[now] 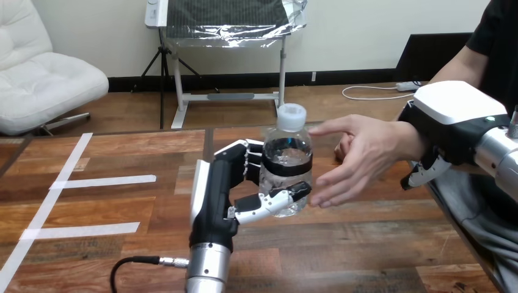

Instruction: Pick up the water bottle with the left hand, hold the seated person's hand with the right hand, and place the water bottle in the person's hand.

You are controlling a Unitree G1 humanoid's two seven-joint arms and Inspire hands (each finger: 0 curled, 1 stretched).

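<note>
My left hand (215, 190) holds a clear water bottle (286, 160) with a white cap and a black band, upright above the table's middle. Its fingers wrap behind the bottle and the thumb presses across the front. The person's hand (366, 155) reaches in from the right, open with the palm toward the bottle, its fingertips just beside the bottle's right side. My right hand (453, 116) sits over the person's wrist, with its fingers (423, 174) curled down under it.
The wooden table (122, 210) carries white tape strips (104, 181) on its left part. A black cable (131, 262) lies near the front edge beside my left forearm. The table's right edge runs below the person's forearm.
</note>
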